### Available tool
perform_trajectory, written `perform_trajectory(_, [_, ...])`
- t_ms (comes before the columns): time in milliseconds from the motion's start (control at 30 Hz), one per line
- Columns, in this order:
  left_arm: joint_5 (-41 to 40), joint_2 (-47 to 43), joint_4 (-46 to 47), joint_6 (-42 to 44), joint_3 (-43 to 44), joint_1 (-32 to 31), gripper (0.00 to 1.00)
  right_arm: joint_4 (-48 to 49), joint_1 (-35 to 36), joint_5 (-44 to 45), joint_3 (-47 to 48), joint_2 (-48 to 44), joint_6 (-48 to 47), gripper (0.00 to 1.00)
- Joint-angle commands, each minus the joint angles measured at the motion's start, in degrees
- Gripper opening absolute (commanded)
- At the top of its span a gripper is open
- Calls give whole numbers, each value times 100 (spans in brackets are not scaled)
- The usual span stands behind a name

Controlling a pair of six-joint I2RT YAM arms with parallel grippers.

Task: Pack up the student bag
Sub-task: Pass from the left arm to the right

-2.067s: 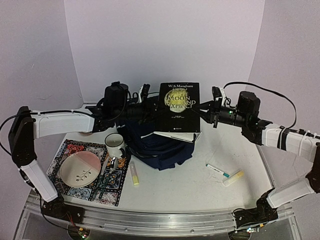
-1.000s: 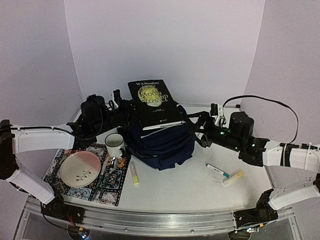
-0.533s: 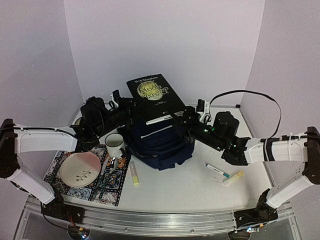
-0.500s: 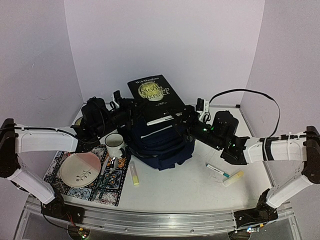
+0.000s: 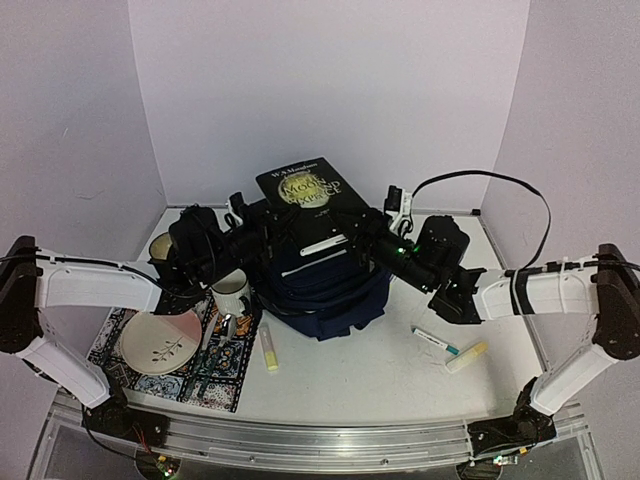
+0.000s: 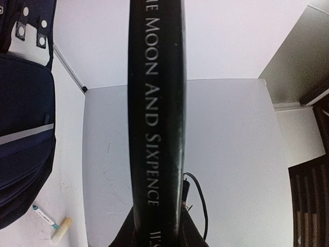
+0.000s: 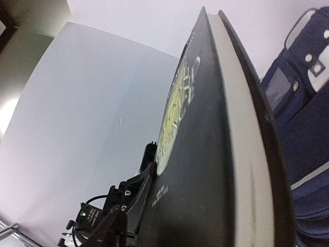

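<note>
- Two dishes far L, a plate (image 5: pixel 155 340) and a mug (image 5: pixel 232 293), sit on a patterned mat (image 5: pixel 215 375). Prob. not bag stuff.
- Just R of the mat a yellow marker (image 5: pixel 268 348) lies on the worktop (image 5: pixel 380 385), not packed.
- L arm (image 5: pixel 100 285): jaws pinching the book (image 5: pixel 310 192) across its spine, near one end per the wrist cam.
- Book is tilted, low end at the bag's top, most of it sticking up. Not inside yet.
- Bag (image 5: pixel 330 295) stands mid worktop toward the back, between both arms. Can't see if its mouth is open, or what's in it.
- R arm (image 5: pixel 540 293): jaws are at the book's R edge. Can't tell if they grip it or stand apart.
- Far R, a pen (image 5: pixel 436 341) and a highlighter (image 5: pixel 466 356) lie near each other, well apart from the bag.
- Progress looks early: book is partway in at best, and 3 writing items are left to pack.
</note>
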Motion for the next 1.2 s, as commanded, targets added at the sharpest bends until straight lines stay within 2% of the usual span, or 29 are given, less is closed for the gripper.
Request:
perform_trajectory(0, [-167, -117, 1035, -264, -58, -30, 1, 824, 35, -63, 133, 43, -61, 31])
perform_trajectory(167, [-338, -289, 1038, -234, -342, -29, 12, 821, 31, 142, -53, -209, -258, 4])
perform_trajectory(233, [-415, -352, 1034, -196, -460, -28, 20, 761, 24, 199, -114, -313, -353, 0])
perform_trajectory(433, [-435, -461, 1016, 411, -793, 4, 49, 590, -112, 379, -370, -612, -422, 0])
perform_trajectory(600, [-86, -397, 650, 1290, -862, 122, 64, 358, -392, 529, -763, -1067, -420, 0])
perform_trajectory(933, [1345, 265, -1240, 3703, 22, 176, 76, -860, -1118, 768, -1566, -2428, -482, 0])
perform_trajectory(1033, [1404, 542, -2238, 4676, 626, 114, 79, -1277, -1295, 862, -1765, -2873, -484, 0])
perform_trajectory(1167, [684, 1034, -3956, 6056, 1611, -187, 80, -1986, -1428, 1005, -1826, -3372, -573, 0])
